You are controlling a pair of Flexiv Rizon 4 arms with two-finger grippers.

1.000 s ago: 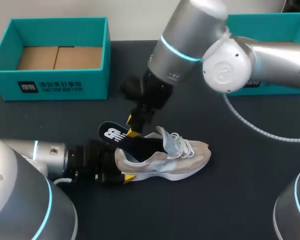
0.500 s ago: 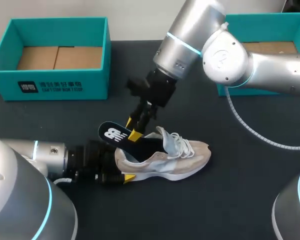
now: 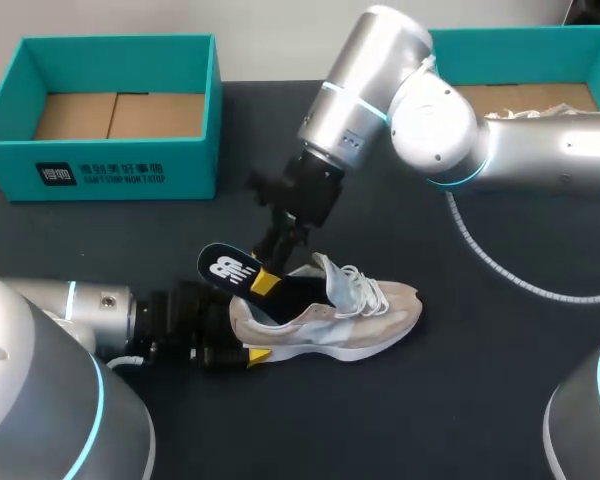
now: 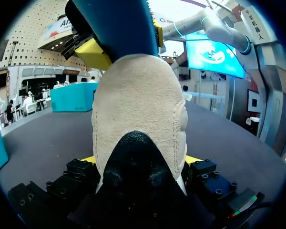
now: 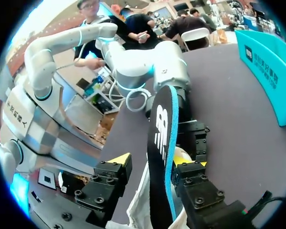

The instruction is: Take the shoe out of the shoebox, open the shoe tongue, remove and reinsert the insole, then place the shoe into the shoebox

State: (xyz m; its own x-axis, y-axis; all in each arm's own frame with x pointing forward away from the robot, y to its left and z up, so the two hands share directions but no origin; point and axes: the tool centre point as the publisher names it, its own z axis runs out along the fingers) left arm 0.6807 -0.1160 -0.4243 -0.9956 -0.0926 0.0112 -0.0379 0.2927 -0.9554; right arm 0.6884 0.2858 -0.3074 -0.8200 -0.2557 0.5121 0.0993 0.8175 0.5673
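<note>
l gripper (image 4: 140, 161) clamps shoe (image 3: 350, 318) heel; r gripper (image 5: 153, 163) fingers apart astride white-logo insole (image 3: 230, 268).

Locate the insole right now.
In the head view, left of centre: the insole sticks out of the sneaker's heel opening, between the right gripper's fingers.

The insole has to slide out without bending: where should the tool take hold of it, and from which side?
Pinch the insole at its free heel end, which sticks up out of the shoe; the rest is inside. Come from above, a finger on each flat face: it is a thin sheet and sits between the right tool's open fingers. The left tool steadies the shoe's heel.
</note>
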